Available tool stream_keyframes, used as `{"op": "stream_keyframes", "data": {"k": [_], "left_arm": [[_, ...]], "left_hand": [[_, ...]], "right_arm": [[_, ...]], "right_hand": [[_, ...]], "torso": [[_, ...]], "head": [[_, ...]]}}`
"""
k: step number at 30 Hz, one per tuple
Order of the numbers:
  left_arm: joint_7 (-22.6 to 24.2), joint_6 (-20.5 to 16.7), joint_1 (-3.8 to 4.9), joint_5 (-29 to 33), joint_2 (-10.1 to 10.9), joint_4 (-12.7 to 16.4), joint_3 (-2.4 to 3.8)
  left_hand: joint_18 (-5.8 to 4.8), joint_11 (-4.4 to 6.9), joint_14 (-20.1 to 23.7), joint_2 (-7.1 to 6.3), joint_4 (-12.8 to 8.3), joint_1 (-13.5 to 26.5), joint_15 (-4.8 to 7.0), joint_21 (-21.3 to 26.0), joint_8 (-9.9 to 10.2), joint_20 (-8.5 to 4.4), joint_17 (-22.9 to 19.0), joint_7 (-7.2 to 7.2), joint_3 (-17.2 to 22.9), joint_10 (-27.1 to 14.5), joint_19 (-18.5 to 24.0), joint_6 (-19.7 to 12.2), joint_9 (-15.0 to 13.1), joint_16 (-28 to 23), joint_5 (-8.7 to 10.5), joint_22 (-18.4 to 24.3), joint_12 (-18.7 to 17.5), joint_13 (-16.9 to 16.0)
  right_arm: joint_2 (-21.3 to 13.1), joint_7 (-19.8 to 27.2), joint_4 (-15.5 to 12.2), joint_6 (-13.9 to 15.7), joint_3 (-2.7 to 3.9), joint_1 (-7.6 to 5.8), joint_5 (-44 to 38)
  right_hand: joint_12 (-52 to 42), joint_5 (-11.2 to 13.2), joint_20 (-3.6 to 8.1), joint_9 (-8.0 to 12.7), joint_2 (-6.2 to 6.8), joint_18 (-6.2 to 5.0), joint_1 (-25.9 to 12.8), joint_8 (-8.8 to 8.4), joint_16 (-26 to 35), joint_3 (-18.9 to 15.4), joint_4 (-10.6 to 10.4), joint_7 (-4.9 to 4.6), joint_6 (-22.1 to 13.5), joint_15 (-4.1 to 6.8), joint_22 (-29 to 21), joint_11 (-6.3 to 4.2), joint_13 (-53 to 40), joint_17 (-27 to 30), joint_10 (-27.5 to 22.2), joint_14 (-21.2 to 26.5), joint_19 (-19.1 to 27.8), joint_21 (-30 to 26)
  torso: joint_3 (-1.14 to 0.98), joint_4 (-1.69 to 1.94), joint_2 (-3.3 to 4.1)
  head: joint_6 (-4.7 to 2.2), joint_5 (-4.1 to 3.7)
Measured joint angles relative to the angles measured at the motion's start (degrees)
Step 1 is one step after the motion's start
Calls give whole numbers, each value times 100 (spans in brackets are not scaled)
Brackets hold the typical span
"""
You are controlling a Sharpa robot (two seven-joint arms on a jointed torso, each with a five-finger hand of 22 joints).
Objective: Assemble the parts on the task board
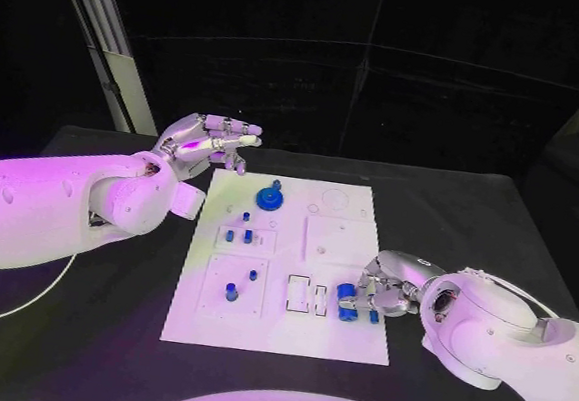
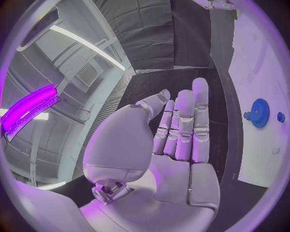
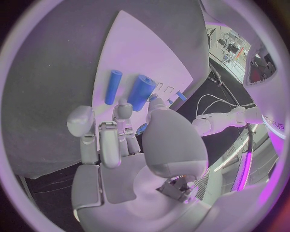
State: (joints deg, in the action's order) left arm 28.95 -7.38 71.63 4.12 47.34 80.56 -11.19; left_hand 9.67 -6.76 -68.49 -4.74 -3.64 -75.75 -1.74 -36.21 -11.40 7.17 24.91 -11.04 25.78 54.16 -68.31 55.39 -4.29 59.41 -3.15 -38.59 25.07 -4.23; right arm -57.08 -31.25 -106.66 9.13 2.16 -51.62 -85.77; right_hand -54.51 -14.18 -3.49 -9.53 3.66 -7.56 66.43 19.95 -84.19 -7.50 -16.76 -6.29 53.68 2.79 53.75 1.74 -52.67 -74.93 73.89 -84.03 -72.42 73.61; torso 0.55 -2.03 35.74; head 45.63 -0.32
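Violet light falls strongly on the left arm [image 1: 41,211] and the task board [image 1: 286,261]; the background is dark. Both wrist views bend strongly at their edges.

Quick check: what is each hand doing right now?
Left hand: open, holding nothing, beside the board.
Right hand: fingers at the blue cylinders; grip cannot be told.

We see a flat white task board [image 1: 340,258] that looks like smooth matt plastic, with shallow recesses cut in it. The small blue gear wheel [image 1: 273,198] and the thick blue cylinder [image 3: 140,92] look like plastic too, smooth and slightly shiny. The silver left hand [image 2: 175,140] has a satin, metal-like finish, as has the silver right hand [image 3: 130,145]. The black table top [image 1: 491,219] looks matt, maybe cloth.
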Motion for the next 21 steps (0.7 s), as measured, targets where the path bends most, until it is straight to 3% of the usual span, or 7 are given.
{"op": "stream_keyframes", "data": {"k": [6,12,17,21], "left_arm": [[0,3,0,0,2,-1,-1],[-1,8,0,0,4,-1,-1],[-2,13,0,0,9,-1,-1],[-3,16,0,0,11,-1,-2]], "left_hand": [[0,0,0,0,0,0,0,0,0,0,0,0,0,0,0,0,0,0,0,0,0,0],[0,0,0,0,0,0,0,0,0,0,0,0,0,0,0,0,0,0,0,0,0,-1],[0,0,0,0,0,0,0,0,0,0,0,0,0,0,0,0,0,0,0,0,0,-1],[0,0,0,0,0,0,0,0,0,0,1,0,0,0,0,0,0,0,0,-1,0,-1]], "right_arm": [[132,-21,82,-78,20,30,-170],[226,-22,149,-106,36,51,-367],[271,-9,161,-132,46,62,-526],[281,2,135,-129,47,70,-619]], "right_hand": [[0,-29,0,-56,-7,1,7,62,0,-16,16,0,-19,0,0,0,-32,0,0,0,0,0],[-34,-67,0,-101,-159,0,162,151,0,-40,40,19,-73,0,6,-21,-116,0,-21,0,0,0],[-111,-103,0,-171,-150,0,728,314,0,-67,171,10,-179,0,41,-21,-275,1,-21,0,0,0],[-177,-457,0,-243,-221,0,978,414,0,-28,241,39,-204,0,55,-23,-389,1,-19,0,0,0]], "torso": [[0,-1,0],[1,-1,0],[1,4,0],[1,3,2]], "head": [[13,1],[26,-9],[26,-12],[24,-2]]}}
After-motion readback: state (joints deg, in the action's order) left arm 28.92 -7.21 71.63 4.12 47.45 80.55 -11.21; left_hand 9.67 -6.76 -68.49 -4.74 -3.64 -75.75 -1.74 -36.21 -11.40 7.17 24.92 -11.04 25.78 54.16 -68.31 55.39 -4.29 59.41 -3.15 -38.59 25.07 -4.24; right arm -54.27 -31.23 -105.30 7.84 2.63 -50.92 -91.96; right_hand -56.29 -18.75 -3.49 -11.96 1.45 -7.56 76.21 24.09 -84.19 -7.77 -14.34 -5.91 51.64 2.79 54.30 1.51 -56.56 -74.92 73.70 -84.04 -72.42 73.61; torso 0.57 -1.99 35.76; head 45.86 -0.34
